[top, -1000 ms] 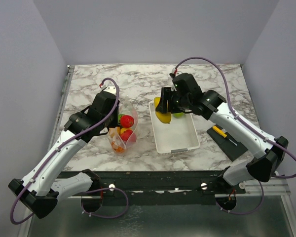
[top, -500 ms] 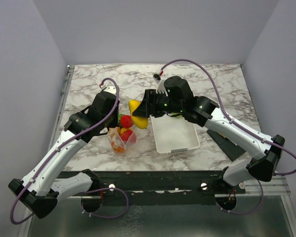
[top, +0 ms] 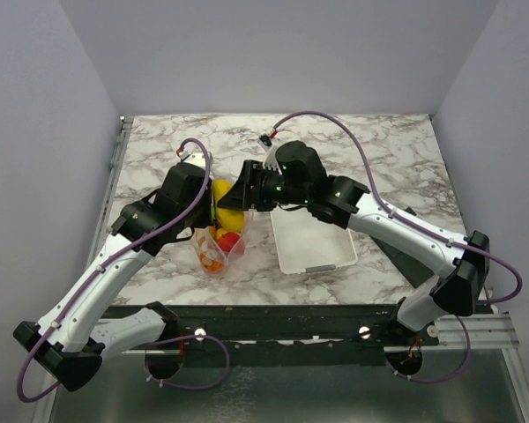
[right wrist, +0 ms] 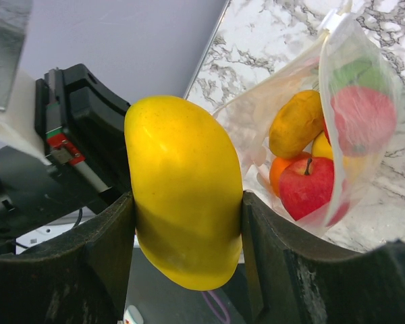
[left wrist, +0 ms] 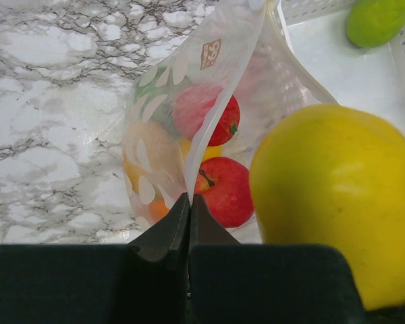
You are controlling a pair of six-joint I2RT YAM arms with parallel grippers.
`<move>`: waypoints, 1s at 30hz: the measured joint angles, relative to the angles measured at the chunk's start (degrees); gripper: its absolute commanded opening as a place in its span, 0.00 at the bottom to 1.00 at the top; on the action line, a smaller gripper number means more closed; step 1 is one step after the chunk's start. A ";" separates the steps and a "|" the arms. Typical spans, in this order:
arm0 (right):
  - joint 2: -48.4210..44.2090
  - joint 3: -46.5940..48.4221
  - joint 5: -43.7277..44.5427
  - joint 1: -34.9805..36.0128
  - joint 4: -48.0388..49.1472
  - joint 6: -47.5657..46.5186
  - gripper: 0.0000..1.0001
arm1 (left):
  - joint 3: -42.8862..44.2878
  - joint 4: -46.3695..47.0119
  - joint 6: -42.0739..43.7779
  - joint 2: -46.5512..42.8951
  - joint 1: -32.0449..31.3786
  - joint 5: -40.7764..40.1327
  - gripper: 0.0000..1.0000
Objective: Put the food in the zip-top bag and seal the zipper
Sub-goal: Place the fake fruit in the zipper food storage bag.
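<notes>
Near the left middle of the marble table [top: 379, 150], the zip-top bag [left wrist: 158, 135] stands upright with its mouth gaping. From above, the two arms cover most of it. The left claw [left wrist: 189, 226] is pressed together on a thin edge of the bag's plastic. In its wrist view the black fingers meet with only the film between them.

The right claw [right wrist: 185, 202] pinches a large yellow fruit [right wrist: 182, 182], one finger on each flank. It holds the fruit in the air just beside the bag's mouth, between the two claws, not inside the bag. In the left wrist view that fruit fills the lower right corner, is cut off by the frame and blocks part of the bag.

Through the wrinkled film show a red apple [left wrist: 224, 192] low down and a second red fruit [left wrist: 214, 111] above it, blurred by plastic and white print. An orange one [right wrist: 281, 170], a yellow-orange one [right wrist: 297, 121] and a dab of green [right wrist: 351, 71] near the top also show. How they touch one another is hard to tell. The zipper cannot be picked out for sure among the glinting folds.

Right of the bag lies a white basket [top: 322, 247], its far end hidden under the right arm in the top view. The left wrist view catches a light green fruit [left wrist: 374, 20] in it, cropped by the top edge.
</notes>
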 measured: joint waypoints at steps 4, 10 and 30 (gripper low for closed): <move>0.37 -2.25 0.20 0.70 1.51 1.68 0.23 | 0.13 0.00 0.00 -0.17 0.00 0.13 0.00; 0.39 -6.84 2.01 1.70 2.58 3.69 0.22 | 0.13 0.00 0.00 -0.20 0.00 0.20 0.00; 8.48 -0.74 8.63 2.25 -2.89 5.60 0.51 | 0.13 0.00 0.00 -0.17 0.00 0.42 0.00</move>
